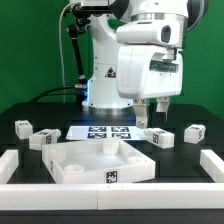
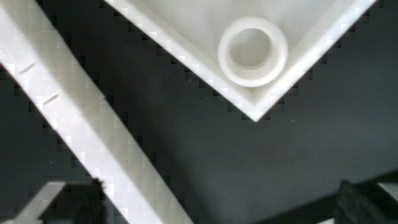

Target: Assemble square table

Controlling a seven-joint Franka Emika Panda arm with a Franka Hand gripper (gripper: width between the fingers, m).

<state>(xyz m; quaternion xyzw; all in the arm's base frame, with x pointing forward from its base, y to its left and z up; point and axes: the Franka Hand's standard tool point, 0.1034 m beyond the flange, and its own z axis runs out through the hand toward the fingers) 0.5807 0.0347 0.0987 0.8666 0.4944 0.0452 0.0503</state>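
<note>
In the exterior view, little of the assembly looks done. The large flat white plastic square table top point(image 1: 100, 160) lies rim-up on the dark table surface point(image 1: 60, 118), with no leg fitted that I can see. Two short white tagged legs point(image 1: 40, 140) lie loose at its ten o'clock and two more legs point(image 1: 160, 138) at two o'clock, so all four seem left to fit. The robot's two-finger gripper point(image 1: 155, 110) hangs spread and empty above the two-o'clock pair. The flat white marker board point(image 1: 105, 131) sits at twelve o'clock, a low white rail point(image 1: 110, 196) fences the front, and a green backdrop point(image 1: 30, 50) closes the room. In the wrist view, one corner of the top point(image 2: 178, 25) shows its round socket point(image 2: 249, 52) bare, near the rail point(image 2: 71, 110) but apart from it, and the dark fingertips point(image 2: 50, 205) grip nothing.
</note>
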